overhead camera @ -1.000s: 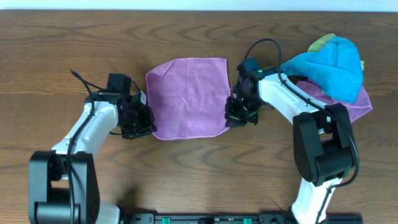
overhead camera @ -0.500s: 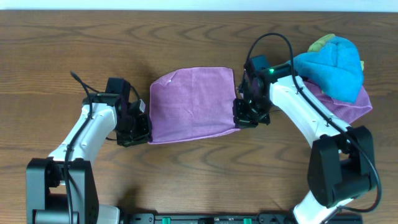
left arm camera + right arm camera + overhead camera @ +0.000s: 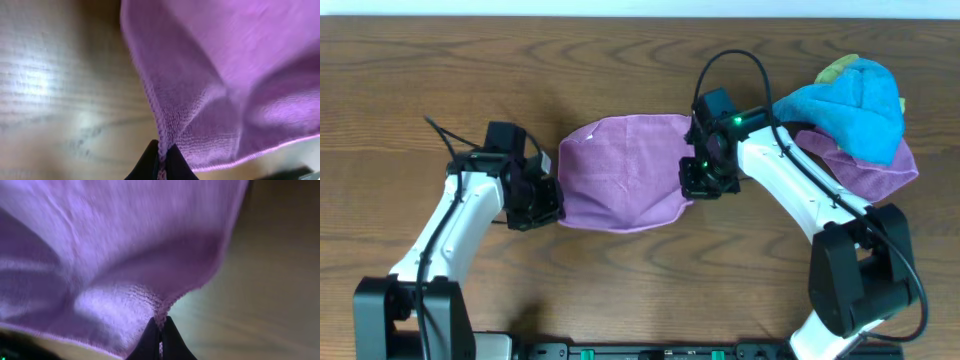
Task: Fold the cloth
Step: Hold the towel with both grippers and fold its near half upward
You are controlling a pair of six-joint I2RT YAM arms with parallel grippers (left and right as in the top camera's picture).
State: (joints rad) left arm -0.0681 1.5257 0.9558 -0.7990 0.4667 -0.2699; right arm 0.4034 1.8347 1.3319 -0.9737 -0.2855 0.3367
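A purple cloth (image 3: pixel 620 172) hangs lifted between my two grippers over the middle of the wooden table, its near edge sagging in a curve. My left gripper (image 3: pixel 548 203) is shut on its near left corner; in the left wrist view the black fingertips (image 3: pixel 162 159) pinch the cloth's (image 3: pixel 220 75) hem. My right gripper (image 3: pixel 692 185) is shut on the near right corner; in the right wrist view the gripper (image 3: pixel 161 336) clamps a bunched bit of the cloth (image 3: pixel 115 255).
At the back right lies a pile of cloths: a blue one (image 3: pixel 855 108) on top, a purple one (image 3: pixel 880 170) beneath and a yellow-green bit (image 3: pixel 838 68) behind. The wooden table (image 3: pixel 440 70) stretches around.
Both grippers have raised the cloth's near corners and drawn closer together. The cloth went from flat to taut, and now sags in the middle. The right arm has moved up.
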